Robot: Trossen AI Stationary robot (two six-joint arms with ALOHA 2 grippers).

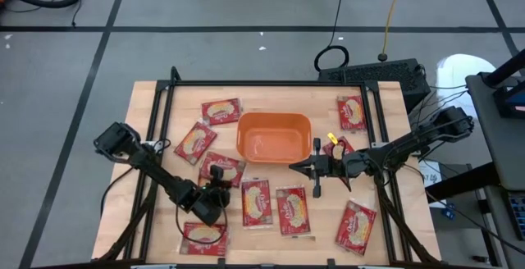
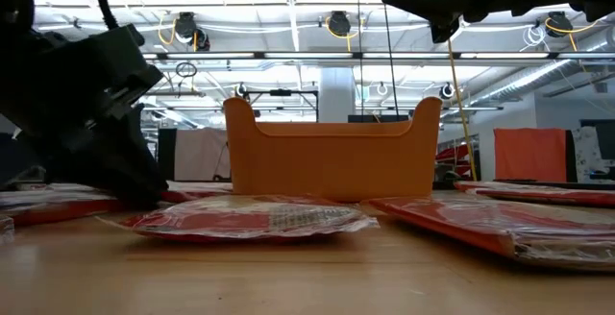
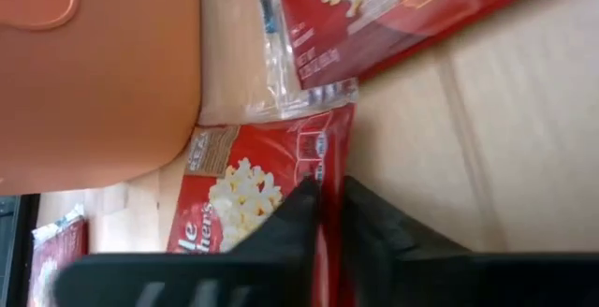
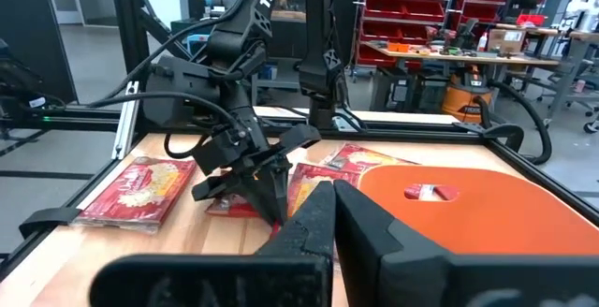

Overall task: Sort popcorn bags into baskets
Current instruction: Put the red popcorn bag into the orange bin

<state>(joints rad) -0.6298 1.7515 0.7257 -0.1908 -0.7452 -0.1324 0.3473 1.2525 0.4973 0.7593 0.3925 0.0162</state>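
The left gripper (image 1: 218, 179) presses its jaws nearly together on a popcorn bag (image 1: 220, 167) lying on the wooden surface (image 1: 148, 121), just beside the orange basket (image 1: 274, 135) at its centre. The right gripper (image 1: 297, 167), jaws shut and empty, hovers by the basket's near rim.

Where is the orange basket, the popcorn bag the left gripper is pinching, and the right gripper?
orange basket (image 1: 275, 152): high view, on its front rim.
popcorn bag at the left gripper (image 1: 227, 166): high view, on its red middle.
right gripper (image 1: 294, 167): high view, at the fingertips, just beside the basket.
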